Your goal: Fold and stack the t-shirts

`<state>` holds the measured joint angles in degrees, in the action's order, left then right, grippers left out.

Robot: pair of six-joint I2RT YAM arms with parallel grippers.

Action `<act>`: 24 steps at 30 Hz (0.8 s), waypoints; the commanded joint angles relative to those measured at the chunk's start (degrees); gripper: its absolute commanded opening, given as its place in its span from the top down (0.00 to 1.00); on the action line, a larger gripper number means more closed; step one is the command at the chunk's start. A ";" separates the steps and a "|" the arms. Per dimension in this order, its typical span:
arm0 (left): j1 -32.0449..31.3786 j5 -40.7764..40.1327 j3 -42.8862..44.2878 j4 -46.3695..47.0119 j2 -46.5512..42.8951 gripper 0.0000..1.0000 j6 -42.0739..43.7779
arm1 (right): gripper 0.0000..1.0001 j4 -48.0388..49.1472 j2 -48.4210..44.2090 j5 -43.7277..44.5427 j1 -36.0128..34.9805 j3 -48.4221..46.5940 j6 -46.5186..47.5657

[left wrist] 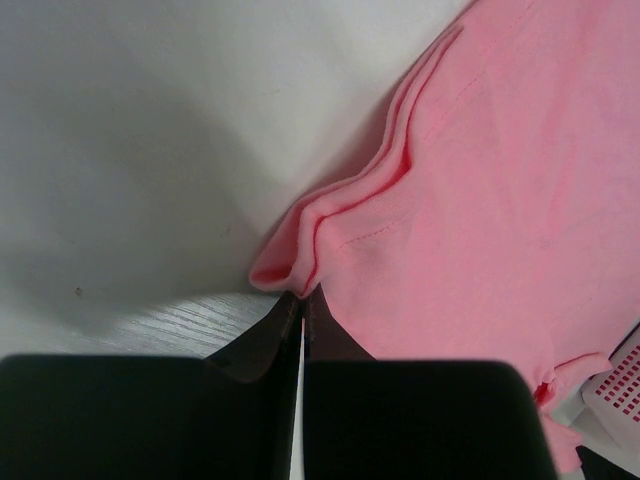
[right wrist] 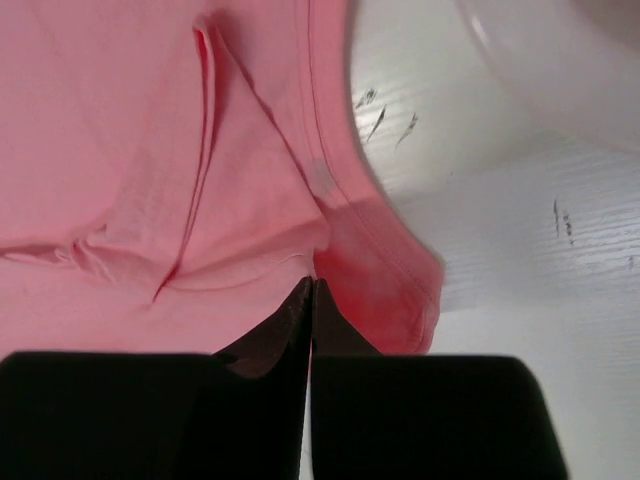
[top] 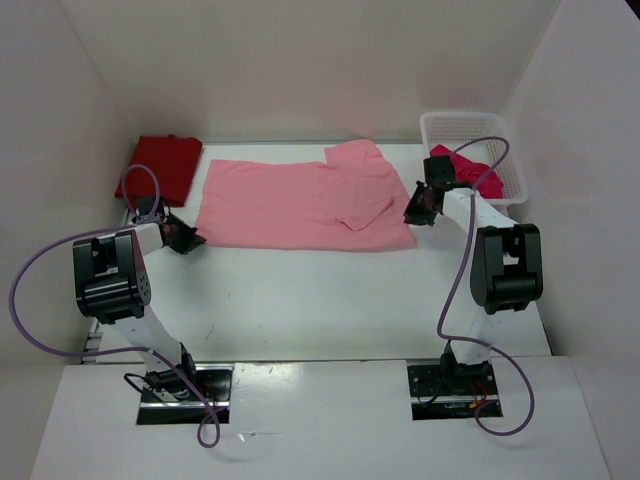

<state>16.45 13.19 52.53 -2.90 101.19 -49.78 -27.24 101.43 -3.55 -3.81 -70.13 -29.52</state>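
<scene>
The dark red t-shirt point(top: 165, 165) lies folded just left of the light pink t-shirt point(top: 290, 205), which is spread flat. My left gripper point(left wrist: 302, 296) is closed on its near-left corner. My right gripper point(right wrist: 312, 285) pinches its right hem, and right of it the crimson-pink t-shirt point(top: 472, 170) sits in the white basket point(top: 470, 125).

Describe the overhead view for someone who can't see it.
A pink shirt lies spread on a white table, pinched by the left tool at its near left corner and by the right tool at its right edge. A folded dark red shirt lies far left; a basket far right holds a crimson shirt.
</scene>
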 commanded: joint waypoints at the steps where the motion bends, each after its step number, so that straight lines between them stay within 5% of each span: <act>1: -0.10 -2.82 0.46 -1.59 -0.29 1.00 1.44 | 1.00 0.44 0.44 5.30 0.39 -3.26 -0.28; 7: -0.10 -2.82 -0.06 -1.59 -0.90 1.00 1.44 | 0.60 -0.79 -2.72 5.92 0.39 0.69 0.25; 9: -0.10 -2.82 -0.06 -1.59 -1.43 1.00 1.44 | 0.60 -1.67 -4.92 5.92 0.39 1.22 0.25; 13: -0.10 -2.82 -0.06 -1.59 -1.95 1.00 1.44 | 0.89 -2.99 -8.87 4.27 0.39 2.88 0.87; 15: -0.10 -2.82 -0.06 -1.59 -1.96 1.00 1.44 | 0.94 -3.52 -10.19 3.65 -0.40 5.42 0.87; 18: -0.10 -2.82 -0.06 -1.59 -1.96 1.00 1.44 | 0.94 -0.98 -10.81 1.54 -1.02 8.77 -1.85; 21: -0.10 -2.82 -0.06 -1.59 -1.96 1.00 1.44 | 0.76 1.48 -10.29 1.53 -1.02 12.11 -4.58; 24: -0.10 -2.82 0.46 -1.59 -1.34 1.00 1.44 | 0.75 4.03 -7.74 2.05 -1.02 12.13 -5.73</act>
<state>16.34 12.01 52.53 -3.79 100.64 -49.65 -28.08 92.51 -1.72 -4.36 -58.02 -32.91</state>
